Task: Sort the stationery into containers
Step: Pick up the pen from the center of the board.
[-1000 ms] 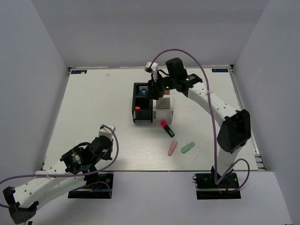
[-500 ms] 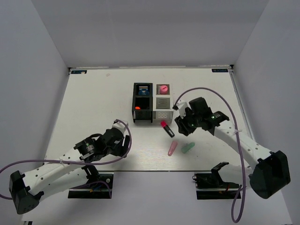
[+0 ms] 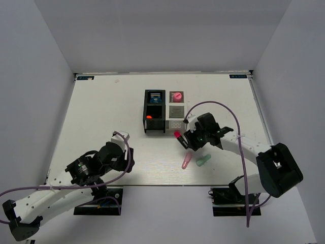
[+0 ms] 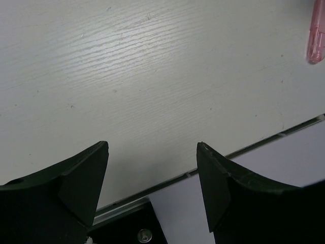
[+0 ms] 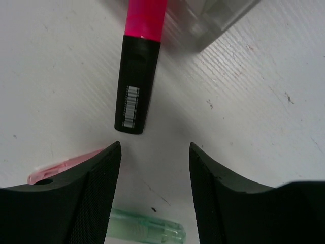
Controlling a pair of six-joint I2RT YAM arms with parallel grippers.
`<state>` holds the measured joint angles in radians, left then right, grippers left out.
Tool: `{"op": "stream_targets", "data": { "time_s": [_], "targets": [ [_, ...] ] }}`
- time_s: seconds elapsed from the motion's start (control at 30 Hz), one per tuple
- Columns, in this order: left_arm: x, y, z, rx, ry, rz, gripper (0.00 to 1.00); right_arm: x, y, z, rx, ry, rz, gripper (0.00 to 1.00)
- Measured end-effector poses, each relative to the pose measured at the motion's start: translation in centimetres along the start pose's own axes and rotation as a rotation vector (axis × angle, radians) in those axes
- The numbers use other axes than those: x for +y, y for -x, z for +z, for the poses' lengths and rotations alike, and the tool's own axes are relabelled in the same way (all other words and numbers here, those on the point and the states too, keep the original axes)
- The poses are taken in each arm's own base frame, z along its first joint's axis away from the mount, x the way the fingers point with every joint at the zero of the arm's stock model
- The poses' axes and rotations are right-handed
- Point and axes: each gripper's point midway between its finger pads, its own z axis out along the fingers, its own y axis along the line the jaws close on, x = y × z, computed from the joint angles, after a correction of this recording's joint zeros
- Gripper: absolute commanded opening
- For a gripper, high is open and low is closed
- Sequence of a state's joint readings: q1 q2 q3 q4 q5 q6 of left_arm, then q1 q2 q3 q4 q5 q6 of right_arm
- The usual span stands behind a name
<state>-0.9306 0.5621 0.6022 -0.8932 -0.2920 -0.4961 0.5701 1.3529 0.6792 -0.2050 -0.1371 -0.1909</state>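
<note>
A black marker with a red cap [image 3: 181, 139] lies on the table just in front of the containers, also seen in the right wrist view as the marker [image 5: 138, 86]. My right gripper [image 3: 189, 146] [image 5: 155, 145] hovers open just behind its black end, with nothing between the fingers. A pink capsule [image 3: 186, 161] [image 5: 66, 165] and a mint-green capsule [image 3: 203, 160] [image 5: 147, 231] lie beside it. The black organiser [image 3: 154, 123] holds a blue pot [image 3: 155, 98]; the white organiser [image 3: 176, 123] holds a pink tube [image 3: 176, 96]. My left gripper [image 3: 126, 156] [image 4: 151, 145] is open and empty over the near table edge.
An orange-red item [image 3: 149, 117] shows in the black organiser's near cell. A corner of the white organiser [image 5: 218, 15] stands close beyond the marker. The table's front edge [image 4: 167, 180] runs under my left fingers. White walls enclose the table on three sides.
My right arm came down from over the organisers to the table behind the marker, and its jaws widened. My left gripper opened, and its arm reached forward, then drew back slightly.
</note>
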Motion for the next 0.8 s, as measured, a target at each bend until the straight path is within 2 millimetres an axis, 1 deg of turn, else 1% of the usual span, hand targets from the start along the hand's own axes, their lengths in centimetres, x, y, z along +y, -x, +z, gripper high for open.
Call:
{"op": "stream_targets", "data": {
  "time_s": [0.23,0.47,0.5,0.73,0.8],
  "targets": [
    [0.8,-0.8,-0.1,0.007,0.02,0.003,0.81,0.7,0.6,1.9,-0.014,0.012,0.051,0.58],
    [1.1,-1.4,-0.1,0.012,0.025,0.005,0.81,1.3,1.9,2.5,-0.058,0.01,0.072,0.58],
    [1.1,-1.4,-0.1,0.01,0.024,0.005,0.81,1.3,2.0,2.8,-0.062,0.006,0.075,0.57],
    [1.4,-1.7,-0.2,-0.008,0.021,-0.001,0.81,1.6,1.7,4.2,-0.05,-0.015,0.081,0.55],
    [1.5,-1.7,-0.3,-0.012,0.021,-0.002,0.81,1.5,2.1,4.5,-0.057,-0.029,0.073,0.55]
  ]
}}
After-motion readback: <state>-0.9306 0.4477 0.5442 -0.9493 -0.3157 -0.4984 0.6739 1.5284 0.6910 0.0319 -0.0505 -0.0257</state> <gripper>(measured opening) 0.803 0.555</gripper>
